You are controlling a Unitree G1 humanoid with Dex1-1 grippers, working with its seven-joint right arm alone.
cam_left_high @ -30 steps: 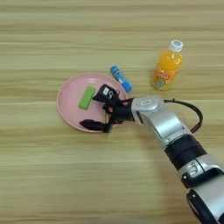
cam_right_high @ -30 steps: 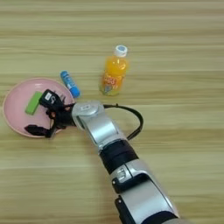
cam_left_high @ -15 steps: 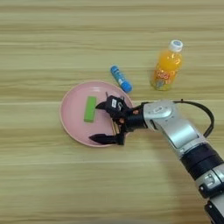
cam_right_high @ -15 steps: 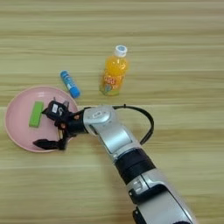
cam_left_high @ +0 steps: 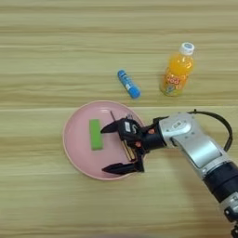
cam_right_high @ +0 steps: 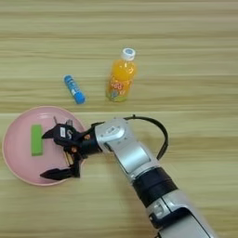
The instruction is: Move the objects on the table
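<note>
A pink plate [cam_left_high: 76, 151] lies left of centre on the table [cam_left_high: 46, 56]. A green block [cam_left_high: 95, 134] rests on its left half. A thin screwdriver [cam_left_high: 125, 148] lies on the plate's right half, its shaft pointing away from me. My right gripper [cam_left_high: 106, 150] hovers over the plate's right side, open wide. One black finger sits near the block and the other by the plate's near rim. The screwdriver handle lies between them, partly hidden by the gripper body. The orange-drink bottle [cam_left_high: 176, 72] stands upright at the far right, well apart from the gripper.
A blue stick [cam_left_high: 128, 84] lies on the wood just beyond the plate, left of the bottle. My silver forearm [cam_left_high: 200, 151] with a black cable crosses in from the bottom right.
The plate, with the block and screwdriver on it, has slid toward me while bottle and blue stick stayed put. The gripper moved along with it and its fingers have stayed wide open.
</note>
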